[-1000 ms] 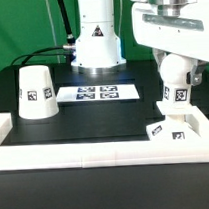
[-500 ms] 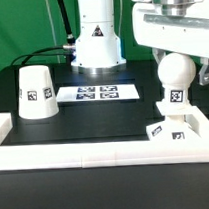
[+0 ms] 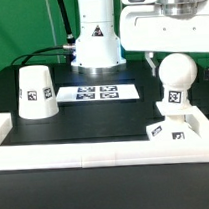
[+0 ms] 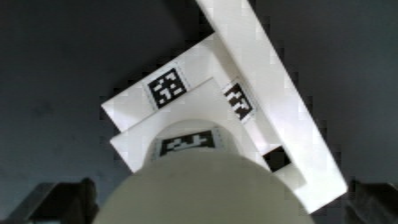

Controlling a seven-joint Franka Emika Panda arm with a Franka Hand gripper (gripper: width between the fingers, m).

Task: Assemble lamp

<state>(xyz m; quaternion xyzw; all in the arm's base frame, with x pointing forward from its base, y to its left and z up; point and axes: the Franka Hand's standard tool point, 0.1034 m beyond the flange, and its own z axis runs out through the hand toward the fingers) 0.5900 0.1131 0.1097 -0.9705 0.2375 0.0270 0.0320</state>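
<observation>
1. Bulb point(image 3: 176, 76) stands upright, its stem seated in the base point(image 3: 166, 130).
2. Gripper point(image 3: 177, 58) sits over the base, jaws apart, flanking the bulb's top; no contact visible.
3. Shade point(image 3: 35, 92) is well apart from the base, toward the exterior view's left.
4. Marker board point(image 3: 97, 93) lies between shade and base.

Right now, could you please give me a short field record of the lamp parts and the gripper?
bulb: upright, stem down on the base
base: in the white rail's corner, exterior view's right
shade: standing alone, narrow end up, exterior view's left, not yet fitted
marker board: flat on the table, between shade and bulb
gripper: open, fingers either side of the bulb's top
bulb seating: cannot tell if fully home
</observation>
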